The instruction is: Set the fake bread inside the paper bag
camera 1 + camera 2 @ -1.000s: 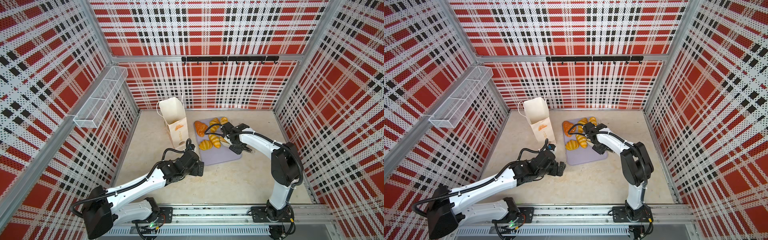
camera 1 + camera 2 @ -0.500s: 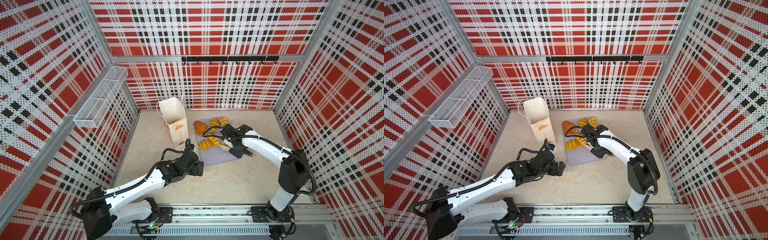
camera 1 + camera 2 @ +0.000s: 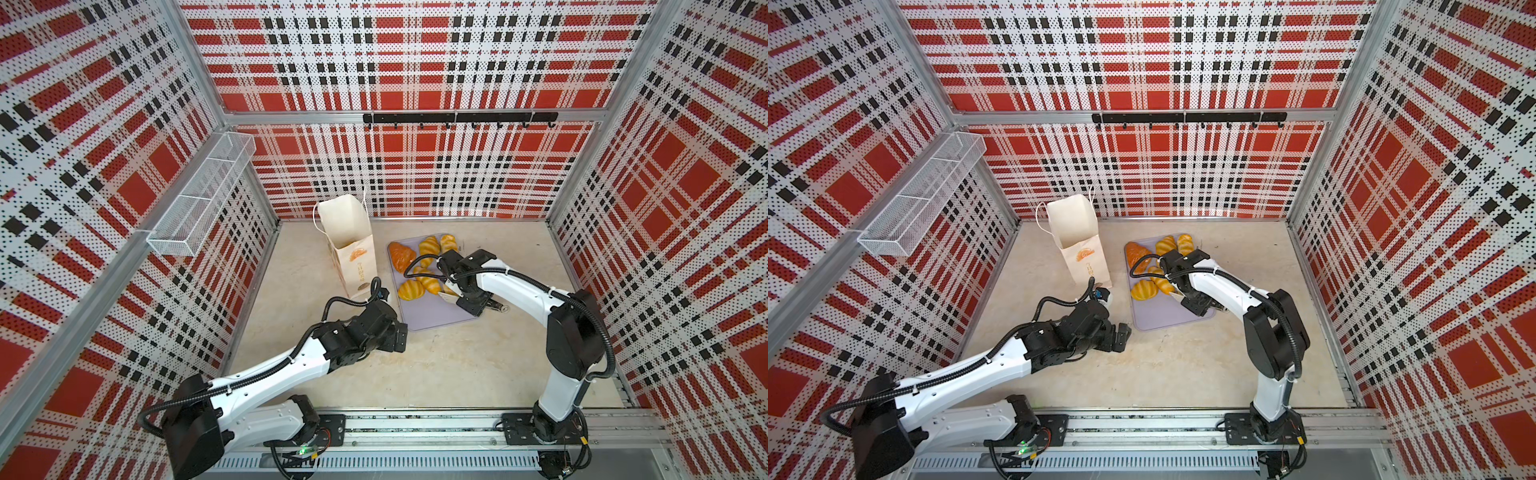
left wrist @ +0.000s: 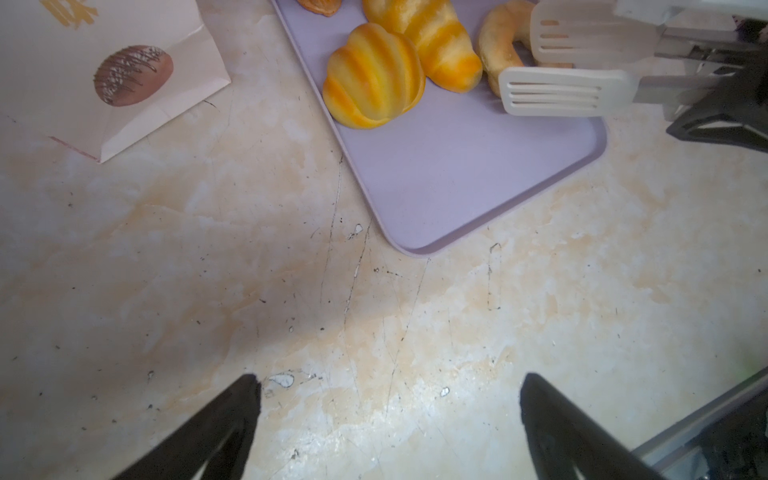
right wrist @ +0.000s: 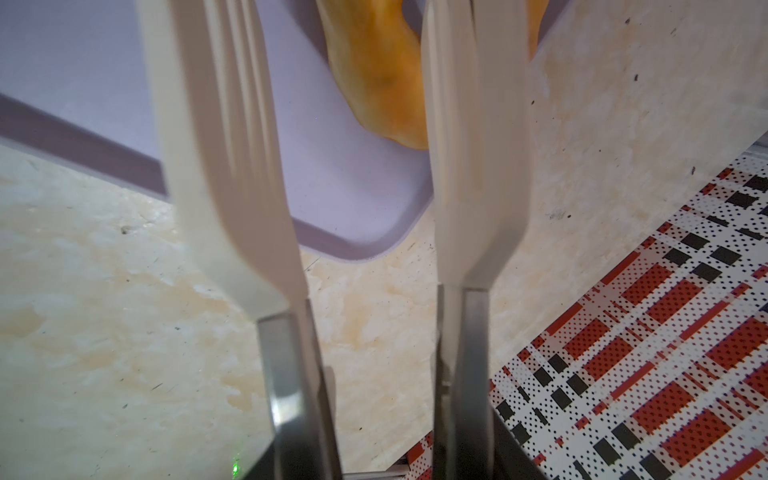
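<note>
Nearest, the left pincer point(image 4: 388, 386) gapes wide and empty over bare bench point(image 4: 208, 257). Mid-frame in a top view, the right pincer point(image 3: 473, 300) grips tongs point(image 4: 565, 91), which point up-left with blades parted (nothing clamped, I judge) about a ring roll point(image 4: 496, 54); this arm is farther. The bread point(image 3: 429, 246) lies on the tray point(image 4: 457, 187). Farther, upper left, the bag point(image 3: 357, 266) stands open, with nothing visible inside.

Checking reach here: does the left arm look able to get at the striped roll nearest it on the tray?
Probably yes. The left gripper is open over bare table, with only bare tray between it and the striped roll. The tongs sit aside, by the bagel.
</note>
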### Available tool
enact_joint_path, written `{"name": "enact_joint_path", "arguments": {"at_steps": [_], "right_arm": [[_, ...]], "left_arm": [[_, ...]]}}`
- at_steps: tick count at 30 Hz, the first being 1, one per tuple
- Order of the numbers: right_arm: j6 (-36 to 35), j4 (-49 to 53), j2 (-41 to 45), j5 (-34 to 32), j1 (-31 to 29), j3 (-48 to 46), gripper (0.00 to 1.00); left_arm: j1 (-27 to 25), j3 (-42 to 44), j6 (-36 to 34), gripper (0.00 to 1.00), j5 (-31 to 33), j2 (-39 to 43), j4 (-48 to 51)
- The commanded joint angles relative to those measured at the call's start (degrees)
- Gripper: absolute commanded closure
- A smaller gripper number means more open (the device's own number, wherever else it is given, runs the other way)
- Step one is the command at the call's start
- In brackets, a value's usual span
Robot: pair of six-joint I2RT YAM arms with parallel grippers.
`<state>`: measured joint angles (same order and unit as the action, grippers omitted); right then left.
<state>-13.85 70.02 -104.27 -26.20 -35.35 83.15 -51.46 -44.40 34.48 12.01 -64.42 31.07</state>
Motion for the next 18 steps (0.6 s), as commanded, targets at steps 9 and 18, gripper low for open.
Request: {"name": "enact_joint_path", "arguments": {"at_steps": [9, 18], "right_arm": [[-1.57, -0.75, -4.01, -3.80, -1.02, 1.38, 0.54], [-1.72, 0.12, -3.91, -4.50, -1.09, 0.72, 0.67]], "left_arm": [[0.05, -0.68, -0.31, 0.01, 0.39, -0.26, 0.44], [0.22, -1.64, -0.84, 0.01, 0.65, -0.19, 0.66]]}}
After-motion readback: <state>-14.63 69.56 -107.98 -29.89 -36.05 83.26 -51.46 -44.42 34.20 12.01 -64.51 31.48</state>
